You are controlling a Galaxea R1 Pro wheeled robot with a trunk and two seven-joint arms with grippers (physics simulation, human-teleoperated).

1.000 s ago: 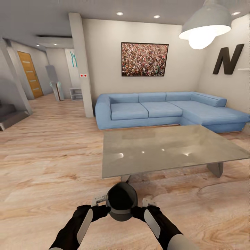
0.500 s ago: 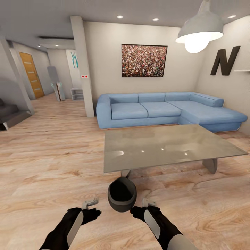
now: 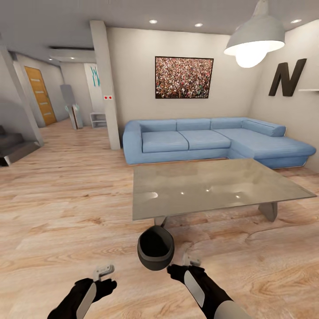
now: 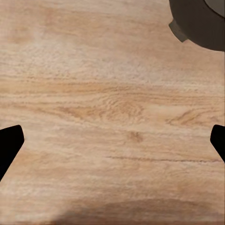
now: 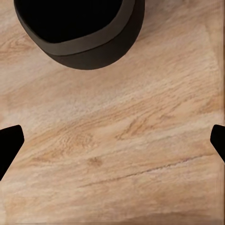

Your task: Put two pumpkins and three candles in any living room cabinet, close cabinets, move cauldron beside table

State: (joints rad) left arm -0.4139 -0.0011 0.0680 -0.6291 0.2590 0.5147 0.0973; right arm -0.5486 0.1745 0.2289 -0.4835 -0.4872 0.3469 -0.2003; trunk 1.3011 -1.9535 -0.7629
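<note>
The left end effector (image 3: pixel 104 270) hangs low over the wooden floor (image 3: pixel 66 208) with its fingers spread wide and nothing between them; a second ago it was pressed against the left side of the cauldron (image 3: pixel 155 248), half a second ago it had come off it, and now it has drawn further back and to the left, well apart from the pot; the left wrist view shows bare boards between the two dark fingertips and only a corner of the cauldron (image 4: pixel 199 23) at the edge. The right end effector (image 3: pixel 191 260) is also spread and empty, just beside the cauldron's right flank but no longer clamping it; its wrist view shows the pot's dark rim (image 5: pixel 79 28) ahead of the open fingers, with floor between. The cauldron itself stands upright on the floor, its mouth open upward, just in front of the near edge of the grey glass tabletop (image 3: pixel 208 186) and close to one of its legs; it has dropped from the two-handed hold to the boards since a second ago. Beyond the table sit the blue sofa (image 3: pixel 212 139) and the framed picture (image 3: pixel 184 76). Judging by this, the cauldron step looks done, the release being the last part of it.
</note>
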